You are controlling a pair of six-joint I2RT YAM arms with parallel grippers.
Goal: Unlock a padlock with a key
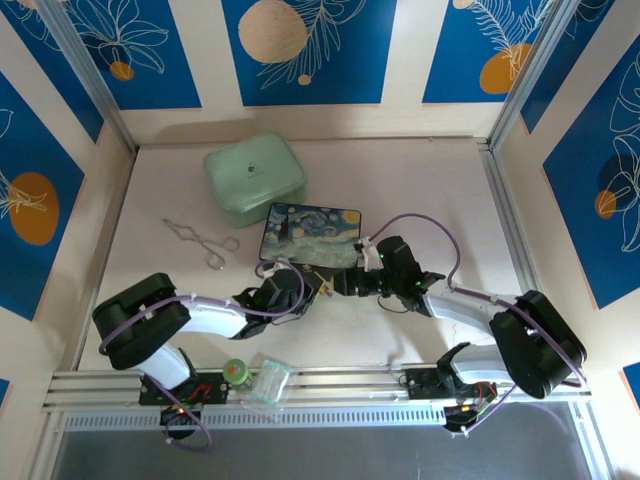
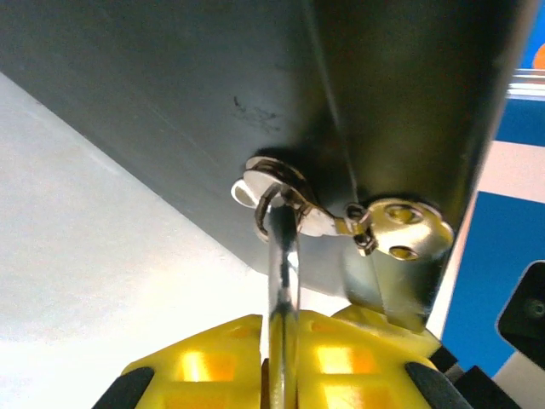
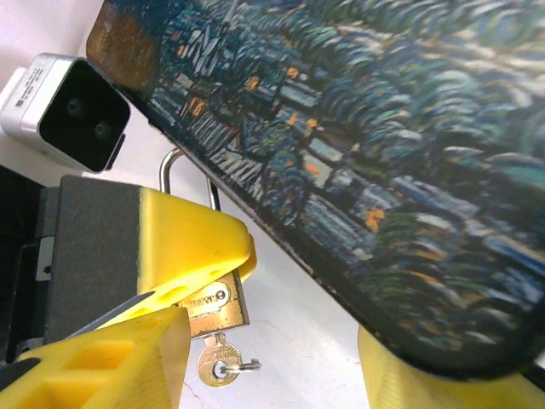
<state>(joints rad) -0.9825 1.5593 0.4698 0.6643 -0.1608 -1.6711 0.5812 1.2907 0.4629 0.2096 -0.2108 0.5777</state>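
Observation:
The small brass padlock (image 3: 217, 305) hangs at the front edge of the Starry-Night box (image 1: 310, 235), and its silver shackle (image 2: 283, 256) passes through the box's staple. My left gripper (image 2: 285, 328) is shut on the padlock, with one of its yellow fingers (image 3: 183, 243) covering the top of the lock body. The tiny key (image 3: 219, 362) sticks out of the padlock's underside, a small ring through its head. My right gripper (image 3: 264, 375) is open; its near finger (image 3: 111, 366) is just beside the key without gripping it. From above, both grippers (image 1: 298, 290) (image 1: 345, 283) meet in front of the box.
A mint-green case (image 1: 255, 178) sits behind the box. Silver wire tongs (image 1: 200, 240) lie to the box's left. A clear jar (image 1: 268, 385) rests on the front rail. The box's brass clasp plate (image 2: 400, 226) is right of the shackle.

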